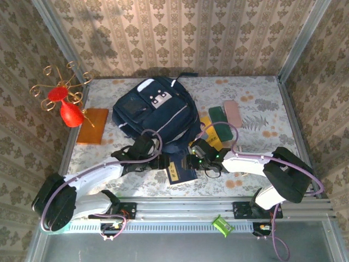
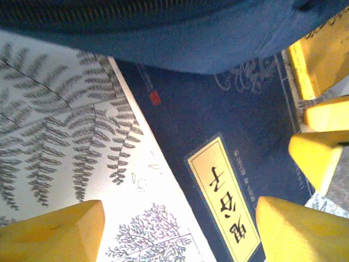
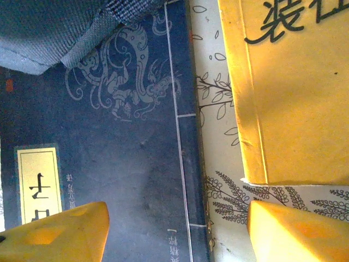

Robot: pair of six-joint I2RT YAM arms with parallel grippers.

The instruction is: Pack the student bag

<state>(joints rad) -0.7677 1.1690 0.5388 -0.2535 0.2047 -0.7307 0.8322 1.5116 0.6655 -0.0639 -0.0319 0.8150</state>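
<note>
1. Jaws on the left gripper (image 2: pixel 174 232) stood wide apart and gripped nothing. One yellow wedge-shaped pad (image 2: pixel 52 232) hung over the leaf-printed tablecloth (image 2: pixel 60 136), the other over a small flat dark blue book with a pale yellow title label (image 2: pixel 229 164), so they straddled its left long edge.
2. Jaws on the right gripper (image 3: pixel 177 237) were likewise spread and empty, astride the same book's opposite long edge. To my eye the two were set either side to steady or lift the book together.
3. Beyond the pads, the book's far end ran under the near fabric edge of the student bag (image 1: pixel 155 112), a large dark navy backpack with white-grey patches. It looked placed there to be fed inside. A zip line showed along that edge in the left wrist view, but I could not tell whether the mouth was open.
4. The bag itself lay flat, pockets upward, in the middle of the table, just beyond both grippers.
5. A flat yellow book with black characters (image 3: pixel 294 82) lay just right of the blue one, apparently next in line.
6. Farther right lay a flat green case (image 1: pixel 219 115) and a flat pink case (image 1: pixel 233 113), side by side. Well to the left, a thin orange book (image 1: pixel 92 125) lay beside a red vase (image 1: pixel 70 112). None of these were packed yet.
</note>
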